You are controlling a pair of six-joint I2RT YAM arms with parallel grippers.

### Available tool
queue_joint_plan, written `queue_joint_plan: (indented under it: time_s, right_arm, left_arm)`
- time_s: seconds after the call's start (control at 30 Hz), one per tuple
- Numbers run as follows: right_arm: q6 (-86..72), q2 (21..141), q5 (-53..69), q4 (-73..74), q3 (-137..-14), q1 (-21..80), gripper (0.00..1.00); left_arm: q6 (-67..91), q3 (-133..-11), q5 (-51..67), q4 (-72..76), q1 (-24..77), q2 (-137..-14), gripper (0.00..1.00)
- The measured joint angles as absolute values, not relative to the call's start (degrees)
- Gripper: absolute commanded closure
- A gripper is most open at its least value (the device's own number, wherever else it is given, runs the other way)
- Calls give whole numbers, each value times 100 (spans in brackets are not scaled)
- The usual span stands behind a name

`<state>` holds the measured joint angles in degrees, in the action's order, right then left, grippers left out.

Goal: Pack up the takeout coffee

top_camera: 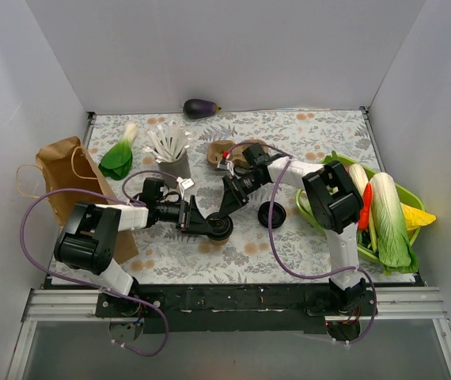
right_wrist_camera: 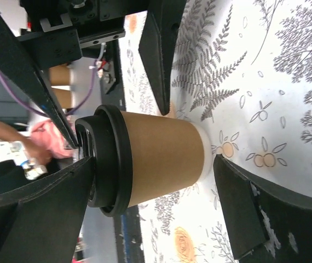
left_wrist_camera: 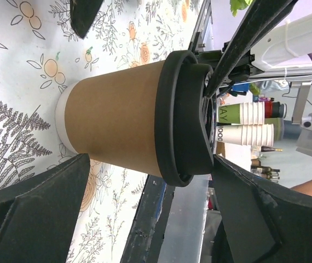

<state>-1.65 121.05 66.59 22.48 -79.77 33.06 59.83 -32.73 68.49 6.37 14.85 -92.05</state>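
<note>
The takeout coffee point(top_camera: 220, 228) is a tan paper cup with a black lid, standing upright on the floral table mat. It fills the left wrist view point(left_wrist_camera: 117, 115) and the right wrist view point(right_wrist_camera: 156, 156). My left gripper point(top_camera: 202, 222) comes from the left and my right gripper point(top_camera: 229, 210) from the right; both meet at the cup. In each wrist view the gripper point(left_wrist_camera: 150, 164) point(right_wrist_camera: 155, 164) is open, with one finger by the cup's base and one by the lid. The brown cardboard carrier point(top_camera: 229, 150) lies behind, empty.
A loose black lid point(top_camera: 271, 214) lies right of the cup. A grey cup of white sticks point(top_camera: 174, 158), a bok choy point(top_camera: 119, 158) and a paper bag point(top_camera: 71, 170) stand at the left. An eggplant point(top_camera: 200, 108) lies at the back, and a green basket point(top_camera: 308, 212) of vegetables at the right.
</note>
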Motion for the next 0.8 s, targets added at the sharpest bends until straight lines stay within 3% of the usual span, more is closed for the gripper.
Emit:
queue_joint_plan:
  time_s: [0.5,0.8]
  right_arm:
    - [797,11821,6086,3188,-8141,3312,2]
    - [805,11782,6088,3245,-8073,3312,3]
  left_arm:
    - [6031,-3225,6246,379,1481,-8051,9]
    - [6082,-3382,5391,-563,1431,-7929,29]
